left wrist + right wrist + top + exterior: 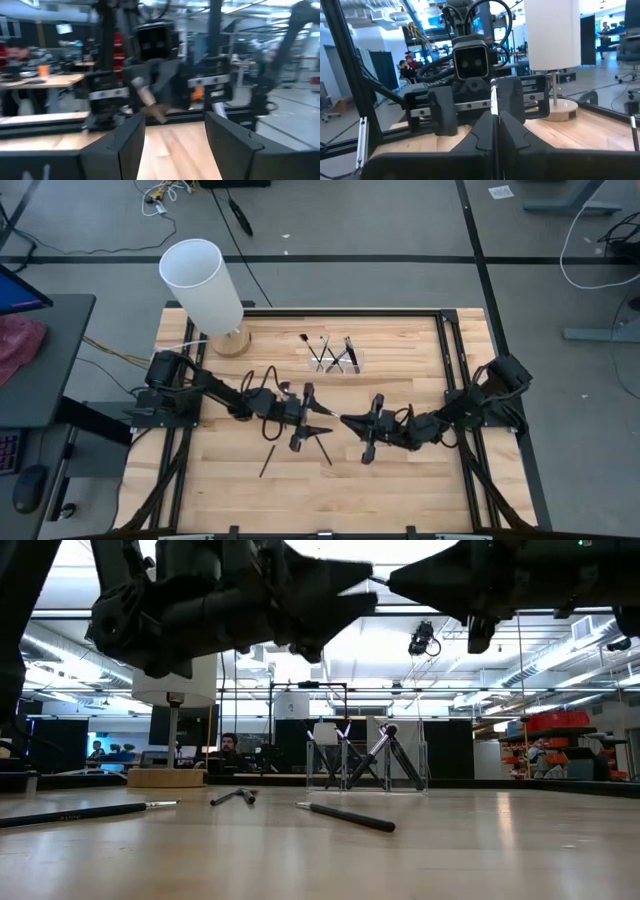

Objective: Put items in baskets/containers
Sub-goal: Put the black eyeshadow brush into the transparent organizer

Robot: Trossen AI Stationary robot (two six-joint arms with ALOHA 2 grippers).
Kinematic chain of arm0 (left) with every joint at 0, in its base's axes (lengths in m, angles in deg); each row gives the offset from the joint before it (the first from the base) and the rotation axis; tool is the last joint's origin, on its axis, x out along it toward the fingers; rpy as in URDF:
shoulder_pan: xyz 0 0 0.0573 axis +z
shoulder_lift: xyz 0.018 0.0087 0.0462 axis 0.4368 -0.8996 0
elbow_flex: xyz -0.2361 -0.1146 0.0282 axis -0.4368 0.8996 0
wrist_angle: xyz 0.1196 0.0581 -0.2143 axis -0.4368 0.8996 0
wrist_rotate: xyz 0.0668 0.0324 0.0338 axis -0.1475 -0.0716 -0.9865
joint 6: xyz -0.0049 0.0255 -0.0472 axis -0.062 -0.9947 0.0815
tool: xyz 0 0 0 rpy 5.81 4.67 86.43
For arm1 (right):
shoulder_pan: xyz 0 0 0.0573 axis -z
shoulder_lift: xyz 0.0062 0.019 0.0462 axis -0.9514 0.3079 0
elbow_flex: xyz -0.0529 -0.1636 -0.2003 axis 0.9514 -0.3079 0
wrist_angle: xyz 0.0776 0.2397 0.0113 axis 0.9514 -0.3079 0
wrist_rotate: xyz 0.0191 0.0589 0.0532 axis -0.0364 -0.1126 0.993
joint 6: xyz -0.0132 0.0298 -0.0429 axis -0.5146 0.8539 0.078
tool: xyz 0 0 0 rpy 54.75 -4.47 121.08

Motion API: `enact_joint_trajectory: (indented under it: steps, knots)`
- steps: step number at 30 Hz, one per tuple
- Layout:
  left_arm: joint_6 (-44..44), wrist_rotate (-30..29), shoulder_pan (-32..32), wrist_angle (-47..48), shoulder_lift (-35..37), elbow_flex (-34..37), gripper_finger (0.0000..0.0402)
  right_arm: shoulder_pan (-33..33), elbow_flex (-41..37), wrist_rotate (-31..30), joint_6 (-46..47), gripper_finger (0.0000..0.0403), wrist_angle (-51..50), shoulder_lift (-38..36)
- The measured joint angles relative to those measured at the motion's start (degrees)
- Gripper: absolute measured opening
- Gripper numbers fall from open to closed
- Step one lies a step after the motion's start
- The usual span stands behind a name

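The right tool (494, 131) pinches a thin brush (493, 100), its lower end hidden; the left tool (175, 145) is half open.

I am holding a brush (493, 102) between my right fingers (480, 131), and its pale metal ferrule and tip are sticking out past them. In the low view my two arms are running off the upper edge. The clear holder (366, 755) is showing only as faint walls around the leaning brushes (383, 752), whose count I am failing to make out. My left wrist view is blurring the room beyond my left fingers (131, 142).
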Motion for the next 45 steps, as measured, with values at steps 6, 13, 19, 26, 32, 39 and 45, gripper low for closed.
enact_joint_trajectory:
  steps: [6,13,19,26,32,39,45]
  knots:
    - [1.8,-1.4,0.0,0.4,0.0,-3.0,0.0209,0.5,0.0,0.9,-0.5,0.0008,-0.1,0.0]
    - [3.9,-1.9,0.9,1.5,0.0,-3.7,0.0207,0.5,0.0,2.0,-0.5,0.0009,0.1,0.0]
    - [4.3,-1.9,0.9,1.6,0.0,-3.7,0.0160,0.5,0.0,2.2,-0.9,0.0009,0.1,0.0]
    - [2.3,-1.9,0.2,1.5,0.0,-3.7,0.0042,0.5,0.0,2.3,-0.9,0.0009,0.0,0.0]
    - [1.3,-1.9,-0.5,2.2,0.0,-3.7,0.0019,0.4,0.0,2.5,-1.5,0.0024,-0.6,0.0]
    - [0.4,-3.4,-0.8,15.0,2.9,-3.6,0.0014,-1.7,-0.7,-10.7,-2.1,0.0080,-5.4,-1.5]
    - [-1.3,-11.9,-0.8,36.3,13.6,-3.7,0.0015,-6.4,-4.6,-27.3,-2.4,0.0127,-6.8,-7.4]
